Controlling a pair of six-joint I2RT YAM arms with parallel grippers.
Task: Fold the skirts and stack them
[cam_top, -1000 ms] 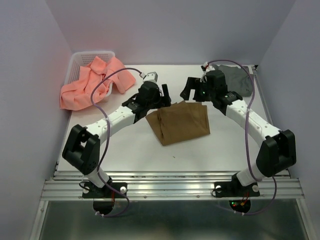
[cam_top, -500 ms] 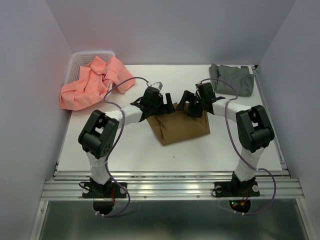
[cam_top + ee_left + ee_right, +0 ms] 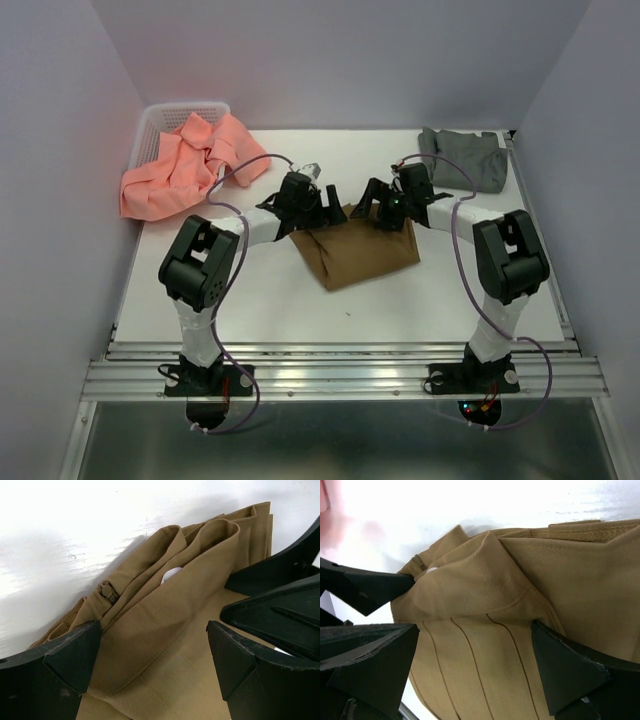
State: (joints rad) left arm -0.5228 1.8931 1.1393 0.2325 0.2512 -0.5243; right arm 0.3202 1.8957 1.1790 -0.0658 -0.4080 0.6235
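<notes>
Left gripper (image 3: 154, 632) and right gripper (image 3: 475, 629), jaws spread and empty, flank the far edge of the tan-brown pleated cloth skirt (image 3: 365, 250), equally near.

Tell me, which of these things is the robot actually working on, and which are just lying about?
Part of the job:
- tan skirt, under both arms
- pink skirt, heaped at the far left, partly over the basket
- grey skirt, at the far right

Just lying about:
- white basket, in the far left corner
</notes>
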